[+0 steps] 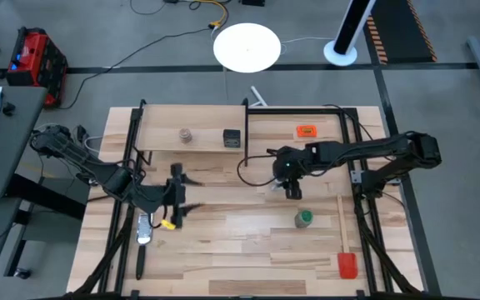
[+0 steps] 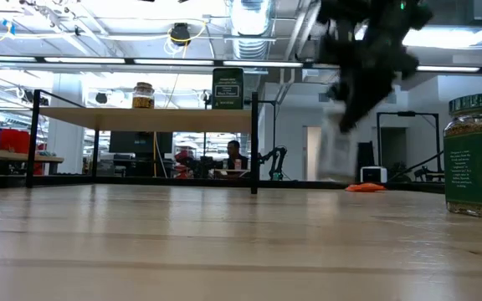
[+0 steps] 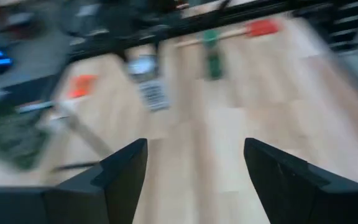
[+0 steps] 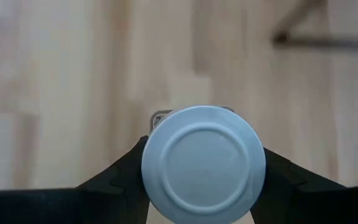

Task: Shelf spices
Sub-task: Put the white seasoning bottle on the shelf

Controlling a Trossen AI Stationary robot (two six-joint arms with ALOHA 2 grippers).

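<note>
Light-wood surface [image 1: 248, 250] in a big lab room, a person seated far back. The shelf [image 1: 192, 136] sits at the far-left edge with the brown jar [image 1: 186, 135] and black tin [image 1: 232, 138] on it. Right gripper [image 1: 293, 190] mid-surface – jaws clamped on the white-lidded jar [image 4: 203, 161]. Green jar [image 1: 304, 218] stands near it, spatula [image 1: 344, 242] along the right edge. Left gripper [image 1: 177, 193] moves with jaws wide, open wood between.

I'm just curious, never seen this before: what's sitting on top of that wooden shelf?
Two spice containers stand on the shelf: a brownish jar and a black tin, spaced apart. Their contents can't be made out from above.
</note>
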